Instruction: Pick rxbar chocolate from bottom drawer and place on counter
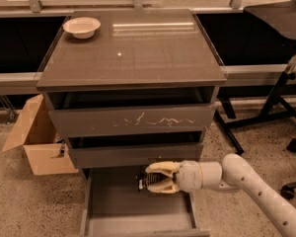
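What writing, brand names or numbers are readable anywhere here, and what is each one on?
No text can be read.
rxbar chocolate, in the jaws of the gripper over the bottom drawer: lettering too blurred.
cardboard box: dark mark, unreadable.

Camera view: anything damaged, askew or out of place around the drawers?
Only the upper drawer front stands out: pale scratches run across it. The gripper is over the bottom drawer, closed around the rxbar chocolate. Nothing spilled; a white bowl sits upright on the counter.
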### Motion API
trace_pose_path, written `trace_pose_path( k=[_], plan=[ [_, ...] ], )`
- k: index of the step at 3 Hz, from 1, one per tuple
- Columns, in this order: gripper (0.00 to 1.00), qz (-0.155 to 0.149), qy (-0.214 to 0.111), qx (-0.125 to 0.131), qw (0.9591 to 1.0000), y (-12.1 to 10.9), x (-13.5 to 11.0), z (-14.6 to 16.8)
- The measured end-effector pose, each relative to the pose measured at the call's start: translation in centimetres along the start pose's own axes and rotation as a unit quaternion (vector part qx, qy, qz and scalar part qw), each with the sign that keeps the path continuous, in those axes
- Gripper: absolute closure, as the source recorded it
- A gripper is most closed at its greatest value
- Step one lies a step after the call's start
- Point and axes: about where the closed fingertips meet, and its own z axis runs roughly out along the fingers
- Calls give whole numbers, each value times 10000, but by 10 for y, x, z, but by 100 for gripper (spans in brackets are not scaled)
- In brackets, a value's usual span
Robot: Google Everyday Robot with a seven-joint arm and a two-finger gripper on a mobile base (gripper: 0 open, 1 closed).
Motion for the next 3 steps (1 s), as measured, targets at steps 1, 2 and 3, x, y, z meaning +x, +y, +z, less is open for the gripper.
trace_pose_path(
  k=[1,2,3],
  plan=[
    [100,-210,-35,211,9996,-23,2,-5],
    [100,-527,-189,310,9980,-70,0,-8],
    [100,-896,-318,275,9951,-123,-5,-12]
  ],
)
